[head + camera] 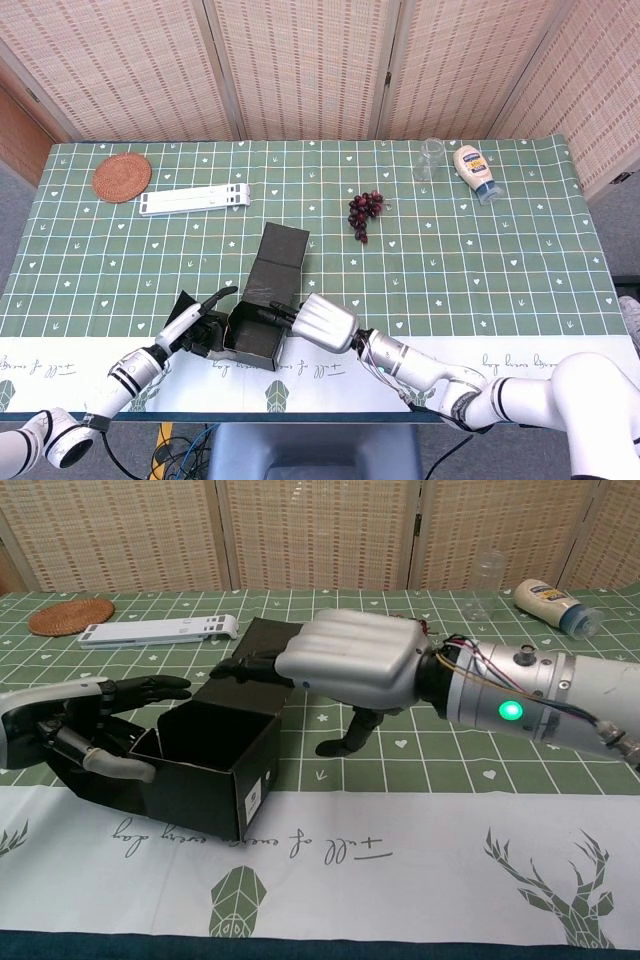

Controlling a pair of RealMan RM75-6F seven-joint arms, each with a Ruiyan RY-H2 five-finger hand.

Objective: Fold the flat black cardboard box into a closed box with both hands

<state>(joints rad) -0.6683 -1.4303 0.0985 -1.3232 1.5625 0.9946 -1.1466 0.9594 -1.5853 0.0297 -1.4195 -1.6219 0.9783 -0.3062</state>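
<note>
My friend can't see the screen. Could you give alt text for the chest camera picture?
A half-folded black cardboard box stands open on the green tablecloth, lid flap back. The left hand rests at its left side; the right hand reaches over its back edge, fingers extended. Grapes and a mayonnaise bottle lie behind.

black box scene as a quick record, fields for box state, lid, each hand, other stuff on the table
box state: black cardboard box stands formed, top open
lid: lid flap not folded over, leans away from the robot
left hand: left hand at the box's left side, fingers spread; contact unclear
right hand: right hand above the box's far rim, fingertips at the lid flap, thumb hanging free
other items: grapes, mayonnaise bottle, clear glass, woven coaster, white stand
</note>
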